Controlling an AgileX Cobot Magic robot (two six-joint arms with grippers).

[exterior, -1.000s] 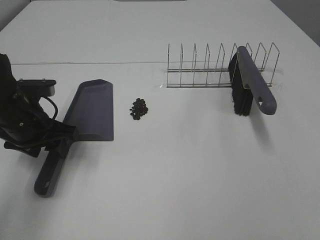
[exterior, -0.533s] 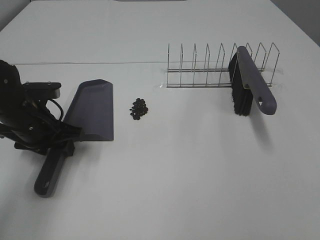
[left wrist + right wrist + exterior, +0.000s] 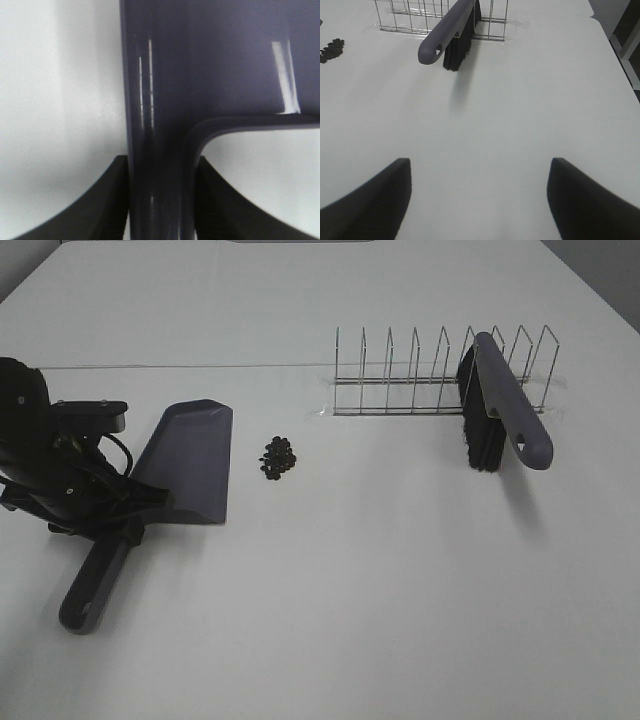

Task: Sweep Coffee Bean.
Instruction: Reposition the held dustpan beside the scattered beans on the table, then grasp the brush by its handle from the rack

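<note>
A small cluster of dark coffee beans [image 3: 279, 458] lies on the white table, just right of a purple-grey dustpan [image 3: 190, 465]. The dustpan's handle [image 3: 92, 585] points toward the table's front left. My left gripper [image 3: 122, 527] is shut on that handle close to the pan; the left wrist view shows the handle [image 3: 160, 165] pinched between both black fingers [image 3: 107, 205]. My right gripper [image 3: 480, 200] is open over bare table, facing the black-bristled brush [image 3: 447, 32] and the beans [image 3: 331, 49] far off. In the exterior view the right gripper is out of sight.
A wire rack [image 3: 440, 375] stands at the back right, and the brush [image 3: 505, 410] leans in it with its handle end sticking out forward. The rack [image 3: 410, 15] also shows in the right wrist view.
The left arm moved right over the dustpan handle and its jaws closed on it. The dustpan shifted slightly, its handle end swinging left. Beans, brush and right gripper stayed put.
</note>
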